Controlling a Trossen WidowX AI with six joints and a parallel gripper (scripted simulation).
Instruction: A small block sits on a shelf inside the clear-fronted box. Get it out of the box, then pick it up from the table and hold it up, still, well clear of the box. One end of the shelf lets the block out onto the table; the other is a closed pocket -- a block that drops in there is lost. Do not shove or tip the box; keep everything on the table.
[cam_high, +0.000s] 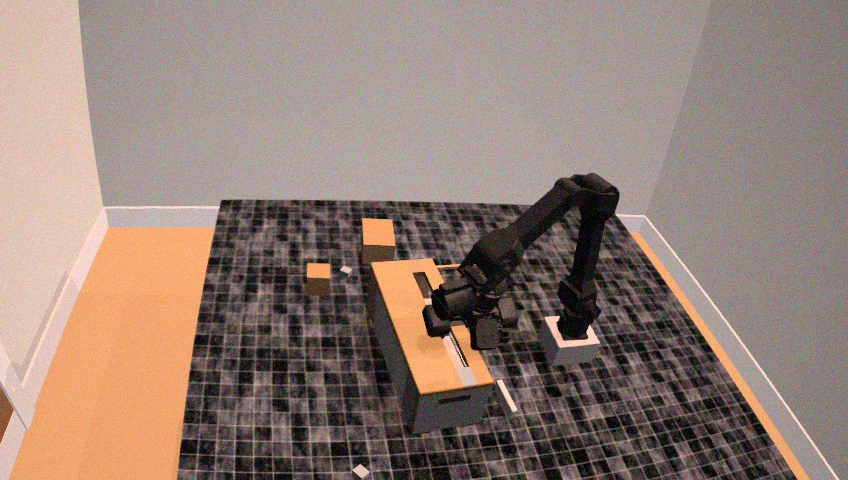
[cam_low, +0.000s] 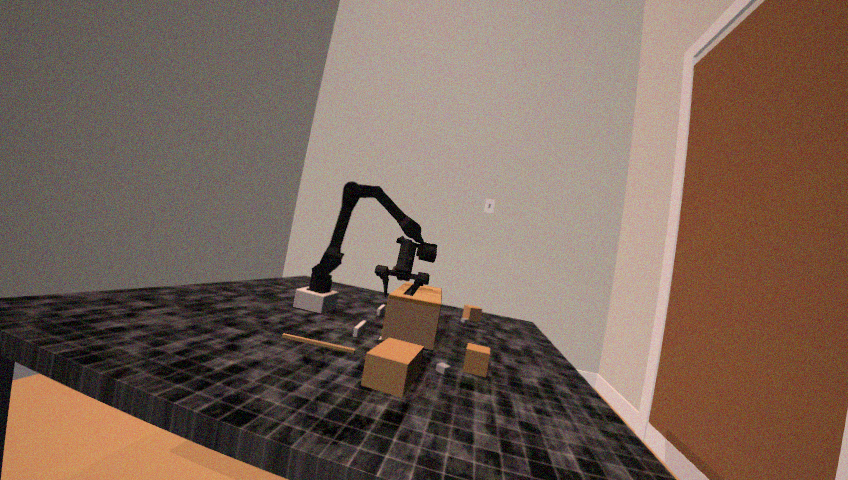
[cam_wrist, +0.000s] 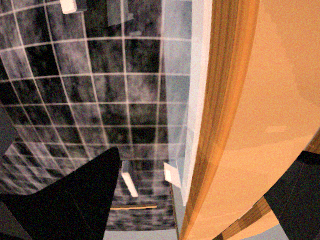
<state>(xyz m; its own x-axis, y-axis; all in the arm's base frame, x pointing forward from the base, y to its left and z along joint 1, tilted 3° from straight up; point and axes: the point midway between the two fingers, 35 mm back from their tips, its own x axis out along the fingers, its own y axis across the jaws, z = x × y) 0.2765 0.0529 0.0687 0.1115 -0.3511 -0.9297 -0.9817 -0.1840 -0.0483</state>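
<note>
The box (cam_high: 395, 333) (cam_low: 410, 324) (cam_wrist: 280, 90) stands upright, with a wooden top, a long slot (cam_high: 423, 284) and a pale ledge showing through it. Its clear front (cam_wrist: 177, 85) faces the arm's base. My gripper (cam_high: 462, 330) (cam_low: 398, 293) (cam_wrist: 178, 147) is open and empty, low over the box's front edge. One finger is out in front of the clear front; the other is over the box top near the slot. I cannot tell whether that finger touches the top or enters the slot. The small block is not visible; the gripper covers the middle of the slot.
White bars (cam_high: 507, 395) (cam_low: 359, 327) (cam_wrist: 129, 184) and a thin wooden stick (cam_high: 447, 266) (cam_low: 318, 343) (cam_wrist: 134, 207) lie on the box's front side. A large wooden block (cam_high: 378, 231) (cam_low: 392, 365) stands beyond one end, a smaller one (cam_high: 318, 279) (cam_low: 477, 359) behind.
</note>
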